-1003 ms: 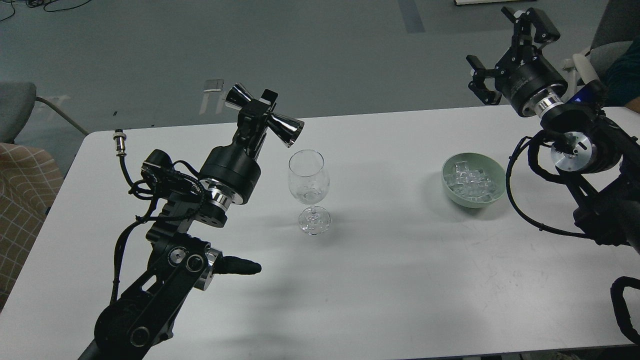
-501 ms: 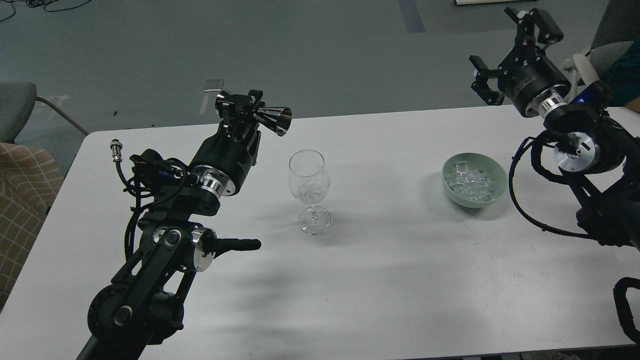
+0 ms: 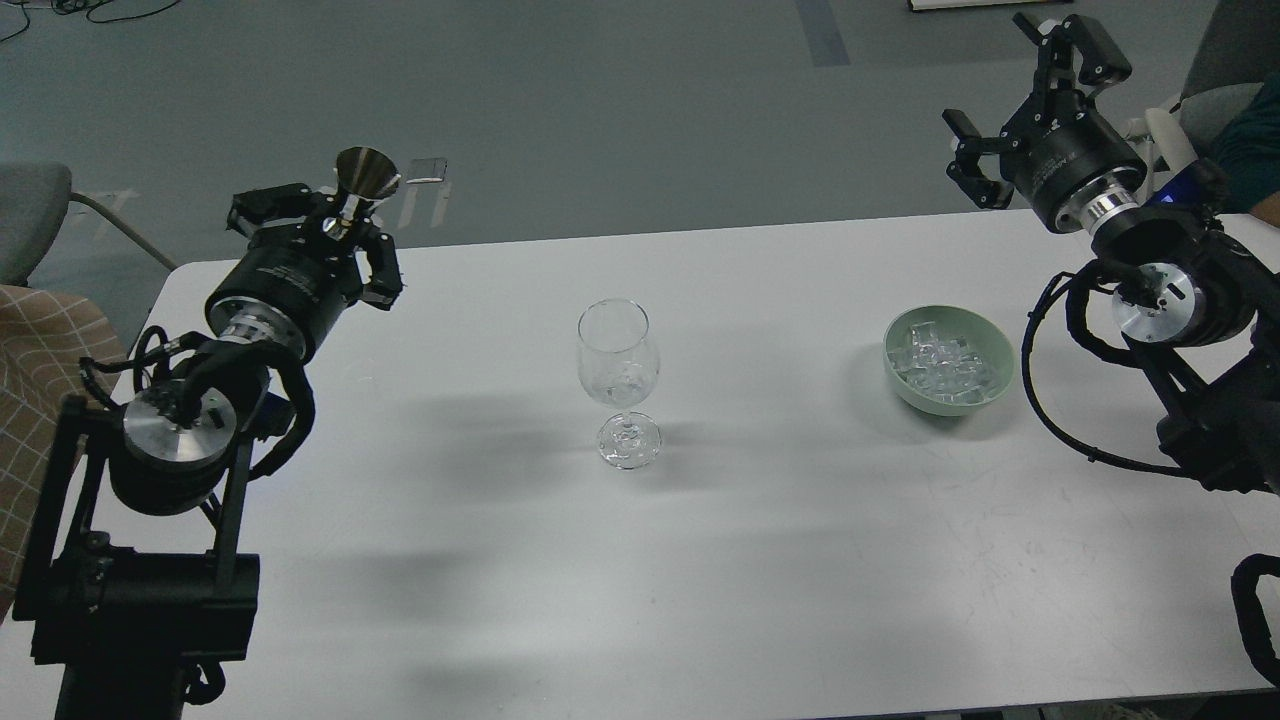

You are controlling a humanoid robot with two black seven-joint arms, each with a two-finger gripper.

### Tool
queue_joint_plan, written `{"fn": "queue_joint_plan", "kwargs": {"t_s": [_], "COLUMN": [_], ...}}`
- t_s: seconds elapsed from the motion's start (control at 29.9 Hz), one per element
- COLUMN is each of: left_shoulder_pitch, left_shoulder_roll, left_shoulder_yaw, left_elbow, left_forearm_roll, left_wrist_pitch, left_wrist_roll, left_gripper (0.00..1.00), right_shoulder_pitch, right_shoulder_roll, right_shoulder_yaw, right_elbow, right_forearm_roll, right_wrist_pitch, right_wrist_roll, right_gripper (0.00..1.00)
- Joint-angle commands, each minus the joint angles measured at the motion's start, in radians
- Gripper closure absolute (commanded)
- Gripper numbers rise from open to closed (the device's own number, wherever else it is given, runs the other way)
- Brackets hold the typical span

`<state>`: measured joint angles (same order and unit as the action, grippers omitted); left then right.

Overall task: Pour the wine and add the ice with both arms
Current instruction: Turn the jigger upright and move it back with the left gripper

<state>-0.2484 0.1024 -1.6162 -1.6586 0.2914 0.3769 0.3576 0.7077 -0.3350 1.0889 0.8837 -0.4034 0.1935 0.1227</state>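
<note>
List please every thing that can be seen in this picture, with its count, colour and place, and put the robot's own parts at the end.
wine glass: one, clear, upright at table centre, ice in its bowl
bowl: one, pale green, right of the glass
ice: many cubes, clear, heaped in the bowl
jigger: one, shiny metal, upright in the left tool
table: one, white
chairs: two, grey, far left and far right
left tool: one, black, shut on the jigger, over the table's far left corner
right tool: one, black, open, raised beyond the bowl
</note>
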Motion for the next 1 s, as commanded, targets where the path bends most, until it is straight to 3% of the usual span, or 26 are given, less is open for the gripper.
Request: {"fn": "queue_joint_plan", "kwargs": {"t_s": [0.0, 0.23, 0.4, 0.6, 0.97], "left_shoulder_pitch": [0.031, 0.113, 0.164, 0.175, 0.172], "left_shoulder_roll": [0.005, -0.009, -0.016, -0.067, -0.102], "left_shoulder_yaw": [-0.073, -0.204, -0.218, -0.226, -0.22], "left_elbow": [0.008, 0.078, 0.128, 0.203, 0.31], "left_forearm_roll": [-0.077, -0.196, -0.21, -0.258, -0.25], "left_wrist_pitch": [0.01, 0.001, -0.055, -0.121, -0.173], "left_wrist_roll": [-0.003, -0.025, -0.045, -0.111, -0.138], "left_gripper": [1.0, 1.0, 1.0, 1.0, 1.0], "right_shoulder_pitch": [-0.001, 0.004, 0.003, 0.003, 0.001], "right_shoulder_roll": [0.008, 0.017, 0.019, 0.028, 0.02], "right_shoulder_yaw": [-0.001, -0.003, -0.004, -0.007, -0.009], "right_elbow": [0.0, 0.0, 0.001, 0.0, 0.0], "right_forearm_roll": [0.0, 0.0, 0.0, -0.003, -0.003], "right_wrist_pitch": [0.0, -0.012, -0.014, -0.019, -0.022], "right_wrist_roll": [0.0, 0.0, 0.0, 0.0, -0.002], "right_gripper": [0.0, 0.0, 0.0, 0.0, 0.0]}}
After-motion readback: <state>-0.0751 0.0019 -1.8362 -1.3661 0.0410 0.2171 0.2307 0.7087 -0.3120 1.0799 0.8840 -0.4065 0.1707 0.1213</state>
